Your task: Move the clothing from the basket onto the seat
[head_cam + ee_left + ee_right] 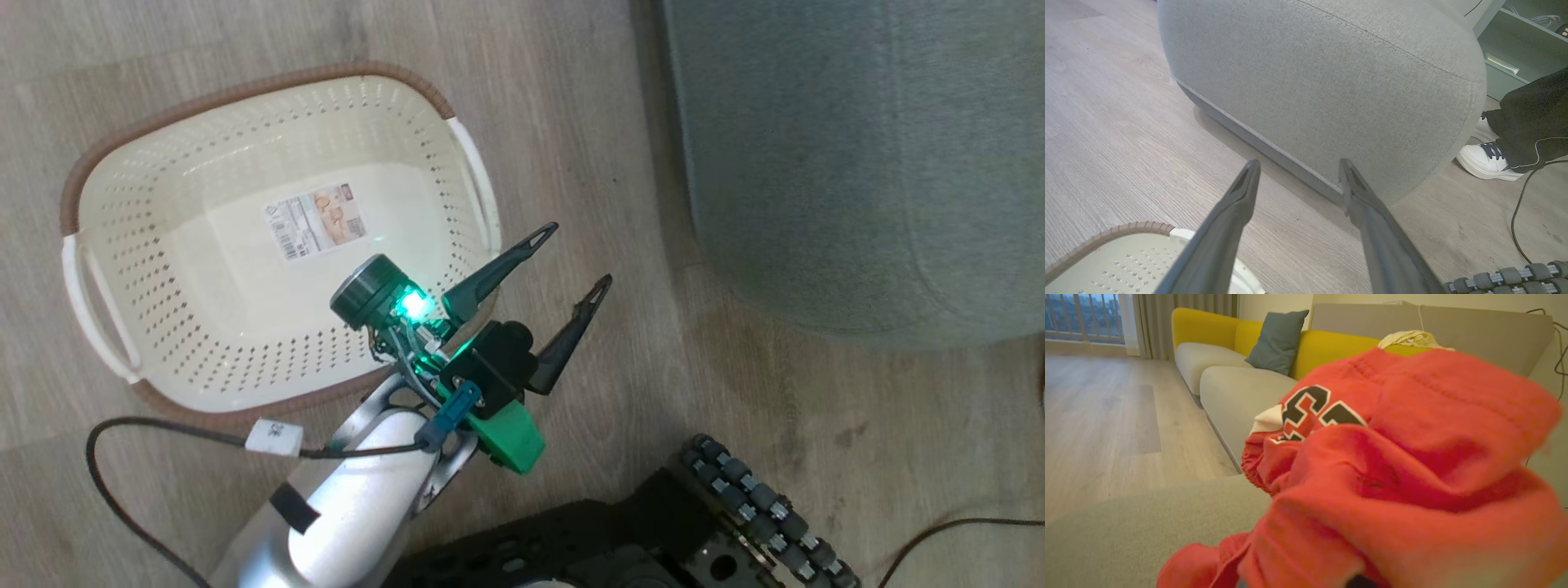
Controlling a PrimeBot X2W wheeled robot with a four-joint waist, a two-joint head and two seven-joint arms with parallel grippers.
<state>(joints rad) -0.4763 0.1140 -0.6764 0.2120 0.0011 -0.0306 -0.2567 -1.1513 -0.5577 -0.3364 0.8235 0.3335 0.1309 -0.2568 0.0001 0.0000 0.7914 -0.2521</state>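
Left gripper: fingers spread wide, holding nothing, poised over the floor between the basket and the seat, tips toward the seat's side. Right gripper: fingers closed and buried under the clothing, a red bunch with a dark letter logo and white trim, gripped close before its camera above the seat's grey-green top. Basket: on the floor left of the seat, apart from it, label sticker in plain view on its bottom.
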